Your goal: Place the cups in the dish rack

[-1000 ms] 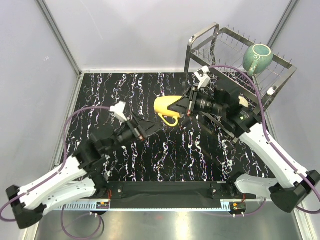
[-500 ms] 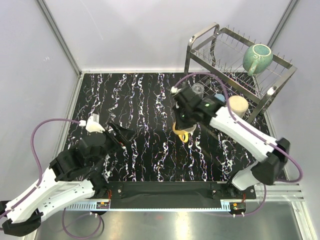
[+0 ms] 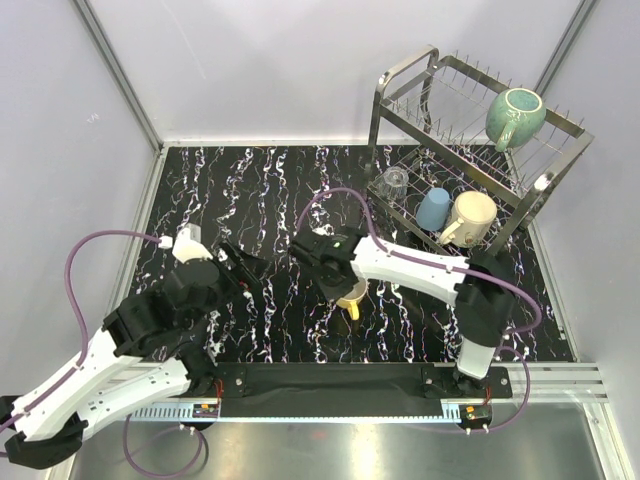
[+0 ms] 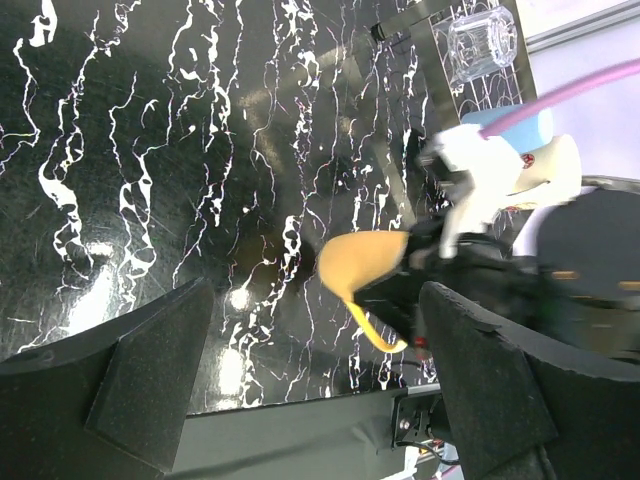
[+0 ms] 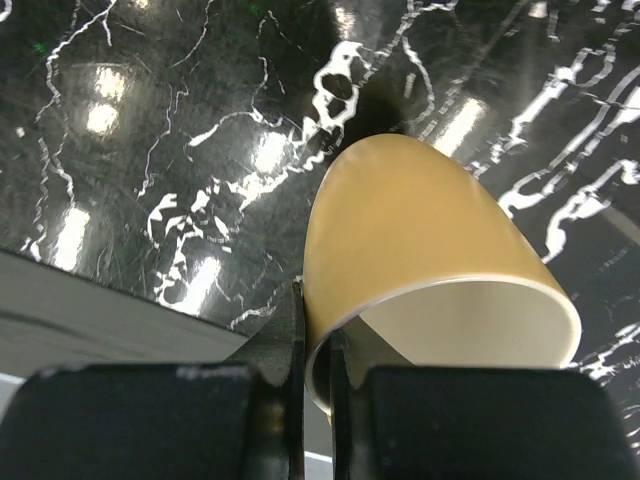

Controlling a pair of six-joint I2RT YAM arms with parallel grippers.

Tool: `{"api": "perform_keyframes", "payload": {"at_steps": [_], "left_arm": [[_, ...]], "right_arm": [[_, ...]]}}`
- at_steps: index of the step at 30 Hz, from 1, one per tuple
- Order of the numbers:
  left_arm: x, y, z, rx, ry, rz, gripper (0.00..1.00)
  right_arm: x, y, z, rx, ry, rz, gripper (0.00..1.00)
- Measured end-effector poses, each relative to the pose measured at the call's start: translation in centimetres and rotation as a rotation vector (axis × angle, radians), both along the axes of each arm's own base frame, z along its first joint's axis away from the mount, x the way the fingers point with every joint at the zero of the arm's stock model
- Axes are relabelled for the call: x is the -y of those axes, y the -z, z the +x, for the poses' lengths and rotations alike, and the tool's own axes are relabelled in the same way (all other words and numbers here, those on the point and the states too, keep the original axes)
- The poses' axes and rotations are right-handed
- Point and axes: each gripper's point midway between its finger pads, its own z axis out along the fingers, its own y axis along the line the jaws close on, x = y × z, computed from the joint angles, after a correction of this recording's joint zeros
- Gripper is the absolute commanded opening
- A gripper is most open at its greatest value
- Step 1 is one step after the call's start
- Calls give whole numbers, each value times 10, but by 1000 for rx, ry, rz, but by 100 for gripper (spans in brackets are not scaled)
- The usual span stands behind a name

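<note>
The yellow mug (image 3: 352, 297) sits near the middle of the table, well apart from the dish rack (image 3: 381, 102). The right gripper (image 5: 318, 335) is pinched on its rim, one finger inside the pale interior and one outside. The mug lies tilted, its handle toward the near edge.

In the rack's lower tier stand the clear glass tumbler (image 3: 395, 181), the small light-blue cup (image 3: 433, 208) and the cream mug (image 3: 472, 215). The teal glazed mug (image 3: 515, 115) rests on the upper tier.

The left gripper (image 3: 243, 264) hovers left of the yellow mug, its fingers spread wide and holding nothing.

The table (image 3: 250, 180) is glossy black with white marble veining, and it mirrors the lamps as bright spots. Pale grey walls enclose it, with aluminium posts (image 3: 115, 70) at the corners. A brushed steel strip (image 3: 330, 445) runs along the near edge.
</note>
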Motion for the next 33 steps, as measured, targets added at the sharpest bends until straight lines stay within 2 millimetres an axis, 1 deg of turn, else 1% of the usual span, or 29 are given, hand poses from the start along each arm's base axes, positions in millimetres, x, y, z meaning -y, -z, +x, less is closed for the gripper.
{"api": "perform_keyframes", "payload": {"at_steps": [3,4,6,7,10,11,14,15,16,18,21,23,26,28,30,33], "left_arm": [[-2,-2,-1,7,0,-7,89],[-2,-3,-2,13,1,-10,89],[-4,-6,-2,24,3,-16,89],[-5,-8,-3,31,6,-18,89],[-6,-11,-4,50,14,-22,88],[-6,-13,-4,55,15,-24,88],[-5,-16,-3,70,20,-31,88],[-5,-17,-3,72,22,-30,87],[-5,-17,-3,73,24,-29,88],[-4,-17,-3,76,27,-27,87],[-1,-17,-1,76,31,-24,87],[2,-14,2,66,34,-12,87],[8,-7,5,43,42,14,85],[16,-1,9,25,56,35,85],[25,9,12,-6,78,72,86],[40,28,17,-76,113,140,87]], "right_arm": [[-6,17,-2,-6,-6,-31,4],[-6,23,-2,-8,-6,-41,10],[-7,32,-4,-14,-4,-49,15],[-10,32,-4,-9,-5,-40,21],[-11,34,-4,-6,-1,-33,34],[-10,36,-5,-7,-2,-37,44],[-7,39,-6,-10,3,-47,58],[-7,38,-7,-10,5,-45,67],[-6,36,-7,-8,10,-40,75],[-6,26,-8,4,9,-21,88],[-4,1,-8,35,1,29,91],[-3,-22,-8,67,-1,77,97],[-2,-58,-5,132,4,162,100],[3,-77,-3,174,16,195,100],[16,-92,0,223,48,200,100],[39,-102,5,258,130,180,100]]}}
